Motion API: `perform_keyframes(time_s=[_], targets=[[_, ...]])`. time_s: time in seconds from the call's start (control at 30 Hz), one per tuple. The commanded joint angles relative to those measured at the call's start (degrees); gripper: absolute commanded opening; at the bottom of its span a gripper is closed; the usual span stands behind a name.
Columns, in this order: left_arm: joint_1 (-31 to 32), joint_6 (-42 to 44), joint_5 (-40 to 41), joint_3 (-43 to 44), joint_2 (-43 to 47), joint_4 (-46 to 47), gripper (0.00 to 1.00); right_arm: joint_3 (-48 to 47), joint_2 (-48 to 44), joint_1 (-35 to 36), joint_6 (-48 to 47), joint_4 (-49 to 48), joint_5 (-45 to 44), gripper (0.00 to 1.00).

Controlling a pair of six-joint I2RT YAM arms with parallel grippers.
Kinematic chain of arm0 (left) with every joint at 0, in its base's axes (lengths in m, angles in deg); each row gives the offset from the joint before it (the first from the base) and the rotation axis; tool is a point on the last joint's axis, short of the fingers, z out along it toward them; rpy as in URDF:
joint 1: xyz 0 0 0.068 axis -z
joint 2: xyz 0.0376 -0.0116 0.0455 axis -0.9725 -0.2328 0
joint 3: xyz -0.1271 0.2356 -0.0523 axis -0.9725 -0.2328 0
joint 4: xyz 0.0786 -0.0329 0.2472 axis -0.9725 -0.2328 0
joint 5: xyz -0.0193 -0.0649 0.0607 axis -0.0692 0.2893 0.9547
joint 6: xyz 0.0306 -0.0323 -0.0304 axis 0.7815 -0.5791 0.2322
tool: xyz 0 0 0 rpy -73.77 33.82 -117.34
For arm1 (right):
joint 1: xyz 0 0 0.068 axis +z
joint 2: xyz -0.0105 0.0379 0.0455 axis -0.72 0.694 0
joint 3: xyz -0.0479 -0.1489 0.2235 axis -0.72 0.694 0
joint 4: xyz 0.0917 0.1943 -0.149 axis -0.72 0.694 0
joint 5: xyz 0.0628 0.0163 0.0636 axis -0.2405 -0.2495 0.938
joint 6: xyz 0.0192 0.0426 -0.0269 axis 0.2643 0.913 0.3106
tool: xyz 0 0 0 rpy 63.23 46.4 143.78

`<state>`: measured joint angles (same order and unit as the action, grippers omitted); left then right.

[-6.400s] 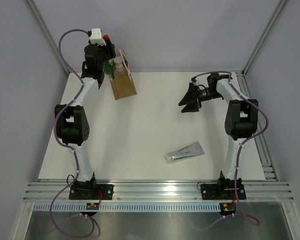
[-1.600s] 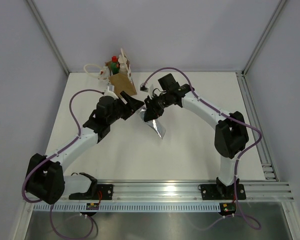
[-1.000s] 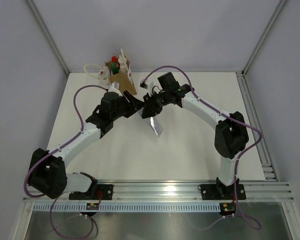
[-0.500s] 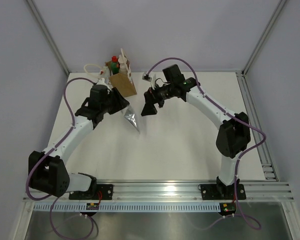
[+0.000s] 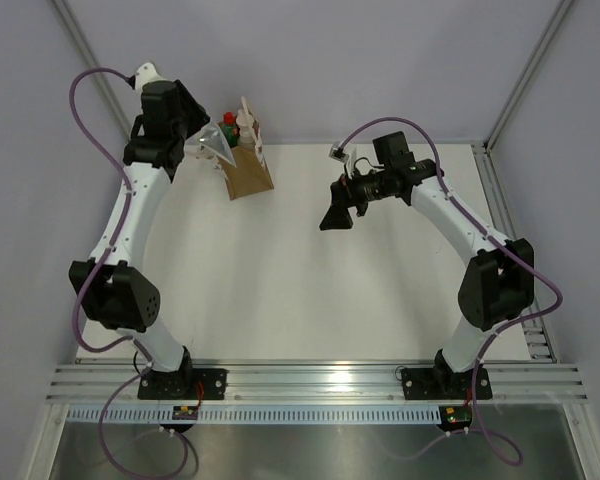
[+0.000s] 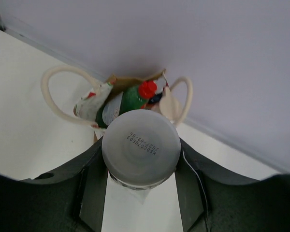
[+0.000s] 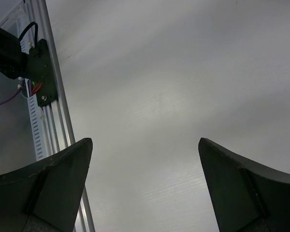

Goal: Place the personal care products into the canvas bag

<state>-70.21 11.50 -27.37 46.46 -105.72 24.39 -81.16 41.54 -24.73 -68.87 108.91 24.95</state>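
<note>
surface: white table | on it: canvas bag, upright, far-left corner

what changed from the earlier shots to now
The silver-grey tube left the table: the right gripper picked it up, passed it to the left gripper mid-table, then opened and drew back to the right. The left gripper, shut on the tube, carried it to the far left, over the canvas bag. The bag, with the green squeeze bottle in it, stayed put.
</note>
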Motion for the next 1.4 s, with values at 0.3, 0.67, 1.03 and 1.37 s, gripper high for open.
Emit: perform_keyframes(time_s=[0.3,0.67,1.03,1.37], targets=[[-0.1,-7.9,22.5,26.7,-23.8,6.7,0.0,5.3,-6.6,-2.2,4.9,-6.1,1.8,0.99],[-1.2,-10.6,24.3,28.0,-24.5,9.7,0.0,7.8,-6.7,-2.6,6.1,-7.1,2.4,1.0],[-1.1,-6.5,21.4,27.9,-30.3,8.8,0.0,8.3,-7.4,-2.5,6.3,-7.5,3.1,1.0],[1.2,-5.0,17.1,23.8,-30.1,9.2,0.0,9.4,-7.6,-2.6,6.4,-7.9,3.4,0.99]])
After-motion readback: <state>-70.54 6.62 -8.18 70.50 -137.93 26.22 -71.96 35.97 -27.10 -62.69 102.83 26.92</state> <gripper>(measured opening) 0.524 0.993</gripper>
